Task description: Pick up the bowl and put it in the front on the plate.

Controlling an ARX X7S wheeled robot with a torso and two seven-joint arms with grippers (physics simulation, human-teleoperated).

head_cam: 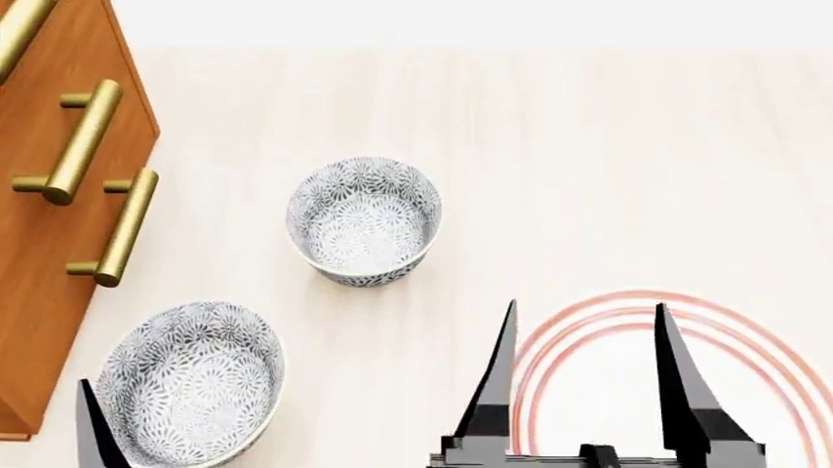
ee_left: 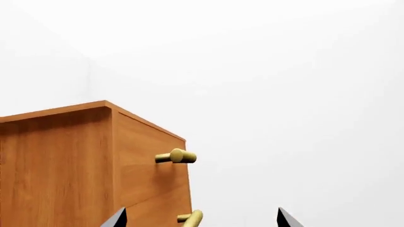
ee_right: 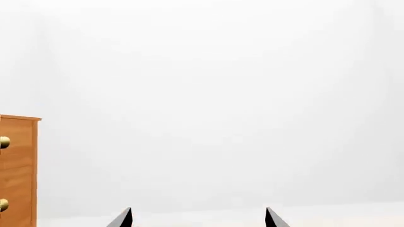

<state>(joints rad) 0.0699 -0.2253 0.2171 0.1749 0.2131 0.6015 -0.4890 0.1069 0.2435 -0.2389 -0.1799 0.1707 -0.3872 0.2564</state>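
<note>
In the head view two floral grey-blue bowls stand on the pale table: one bowl (head_cam: 365, 222) mid-table, another bowl (head_cam: 193, 382) nearer, at the left. The red-ringed white plate (head_cam: 762, 341) lies at the near right. Above the plate my right gripper (head_cam: 586, 310) hangs open with nothing between its fingers. Only one dark finger (head_cam: 92, 434) of the left gripper shows there, beside the nearer bowl's left rim. The left wrist view shows the left gripper (ee_left: 202, 218) open and empty, facing a cabinet corner. My right gripper (ee_right: 198, 216) also shows open in its wrist view, where no bowl or plate appears.
A wooden drawer cabinet (head_cam: 53, 244) with brass bar handles (head_cam: 81, 141) stands along the table's left side. It also shows as the cabinet (ee_left: 63, 165) in the left wrist view and as the cabinet edge (ee_right: 16, 170) in the right wrist view. White wall lies behind.
</note>
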